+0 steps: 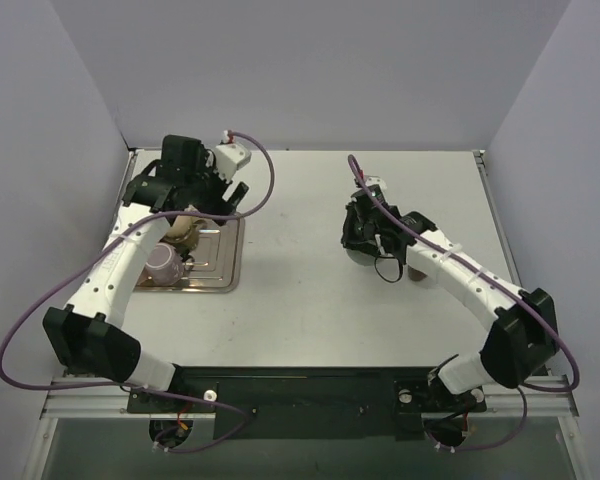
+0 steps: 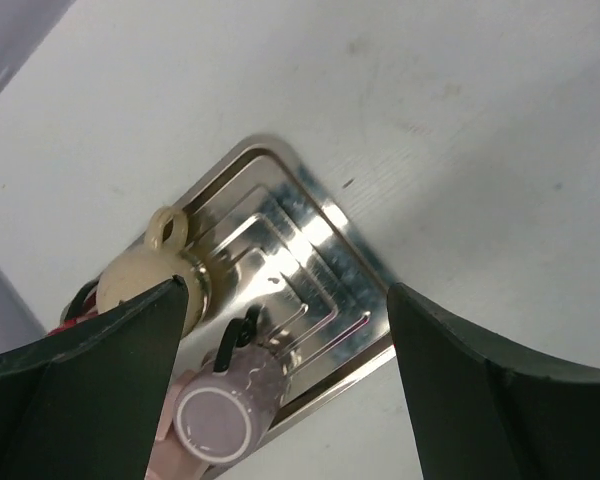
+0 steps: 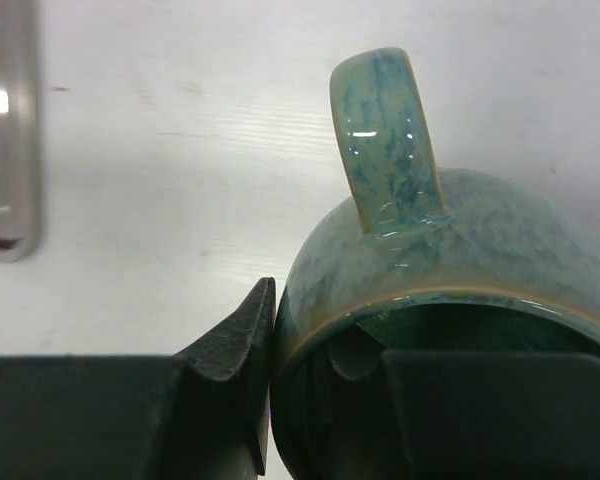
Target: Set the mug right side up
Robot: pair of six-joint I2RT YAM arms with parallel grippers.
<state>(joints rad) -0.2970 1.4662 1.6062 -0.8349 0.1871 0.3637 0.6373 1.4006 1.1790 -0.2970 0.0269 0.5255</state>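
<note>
The mug (image 3: 450,230) is blue-green glazed; its handle (image 3: 385,140) points away from the wrist camera and its opening faces the camera. My right gripper (image 3: 305,330) is shut on the mug's rim, one finger outside the wall and one inside. In the top view the right gripper (image 1: 365,235) covers most of the mug (image 1: 361,254) at the table's middle right; whether the mug touches the table is hidden. My left gripper (image 2: 285,330) is open and empty, hovering over a metal tray (image 2: 310,220) at the left.
The metal tray (image 1: 220,270) holds a cream cup (image 1: 185,232) and a pink cup (image 1: 163,265); both show in the left wrist view, cream cup (image 2: 145,270), pink cup (image 2: 220,410). The tray's edge (image 3: 5,130) shows left of the mug.
</note>
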